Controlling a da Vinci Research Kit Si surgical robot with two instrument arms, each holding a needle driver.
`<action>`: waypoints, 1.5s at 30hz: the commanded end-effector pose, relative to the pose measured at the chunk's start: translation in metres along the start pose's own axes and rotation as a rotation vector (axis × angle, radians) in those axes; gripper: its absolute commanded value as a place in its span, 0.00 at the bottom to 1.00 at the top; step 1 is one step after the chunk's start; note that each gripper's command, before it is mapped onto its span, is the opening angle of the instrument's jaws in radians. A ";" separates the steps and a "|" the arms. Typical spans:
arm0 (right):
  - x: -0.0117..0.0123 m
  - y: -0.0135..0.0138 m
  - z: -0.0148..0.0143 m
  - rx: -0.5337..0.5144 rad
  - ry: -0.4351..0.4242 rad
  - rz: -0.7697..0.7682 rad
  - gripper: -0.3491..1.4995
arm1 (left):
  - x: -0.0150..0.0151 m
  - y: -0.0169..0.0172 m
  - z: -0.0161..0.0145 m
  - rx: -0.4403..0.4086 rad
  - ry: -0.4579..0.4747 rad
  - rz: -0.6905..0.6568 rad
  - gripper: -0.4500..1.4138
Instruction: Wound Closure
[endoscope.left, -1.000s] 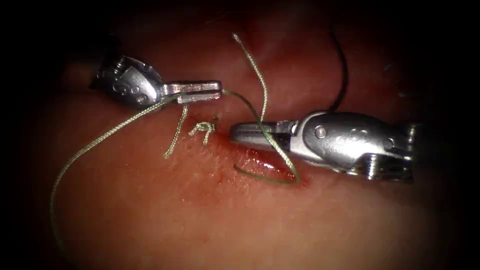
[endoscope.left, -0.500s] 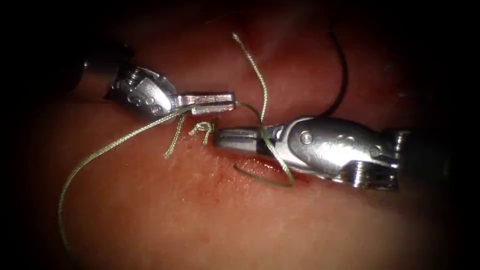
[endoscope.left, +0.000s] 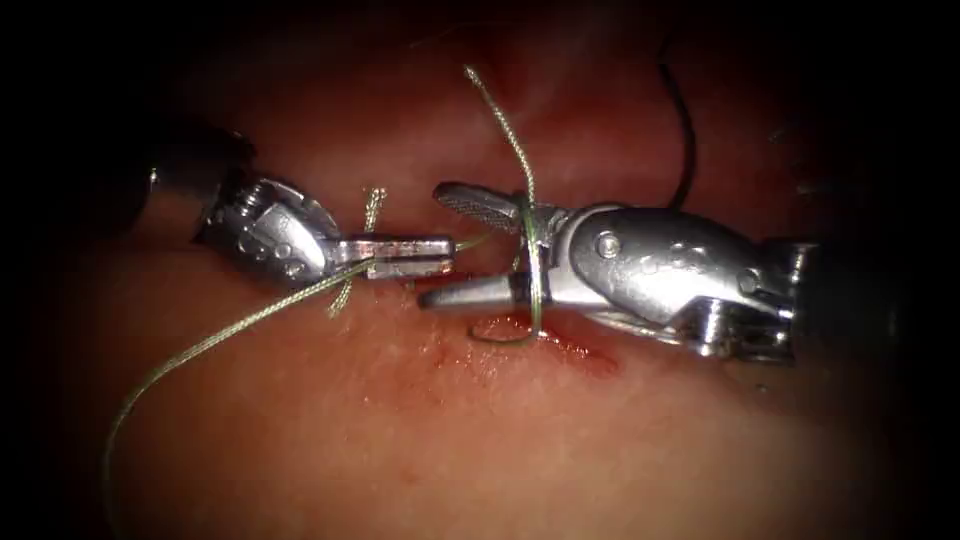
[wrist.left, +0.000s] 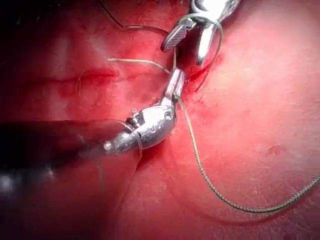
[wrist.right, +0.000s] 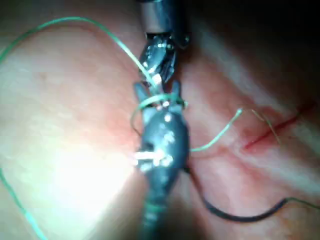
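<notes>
My left tool (endoscope.left: 448, 256) comes in from the left with its jaws shut on the green thread (endoscope.left: 230, 330), which trails away to the lower left. The left tool's tip lies between the open jaws of my right tool (endoscope.left: 435, 245), which hold nothing. A loop of thread (endoscope.left: 536, 275) is wrapped around the right tool's jaws near their hinge, and a free end (endoscope.left: 497, 110) rises from it. The dark curved needle (endoscope.left: 686, 135) lies on the tissue (endoscope.left: 400, 430) behind the right tool, in neither tool. The left wrist view shows the left tool (wrist.left: 176, 82) gripping the thread (wrist.left: 200, 167) below the right tool's spread jaws (wrist.left: 189, 42).
Short cut ends of thread (endoscope.left: 372, 207) stick out beside the left tool's jaws. Red fluid (endoscope.left: 560, 345) lines the cut under the right tool. In the right wrist view the needle (wrist.right: 235, 216) curves behind the right tool's body (wrist.right: 162, 137).
The right tool's jaws have opened, and it has slid left with the thread loop drawn tighter around it. The left tool moved right and down, bringing its tip between those jaws.
</notes>
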 end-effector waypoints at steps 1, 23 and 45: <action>-0.0005 0.0006 0.0009 -0.028 0.011 0.008 0.66 | 0.0009 0.0005 0.0010 -0.017 -0.003 -0.003 0.00; -0.0046 0.0000 0.0039 -0.135 -0.096 0.013 0.57 | 0.0110 -0.0008 0.0048 -0.055 0.063 -0.029 0.00; -0.0055 -0.0043 0.0064 0.021 -0.151 -0.022 0.59 | 0.0096 -0.0118 0.0036 -0.005 0.047 -0.003 0.00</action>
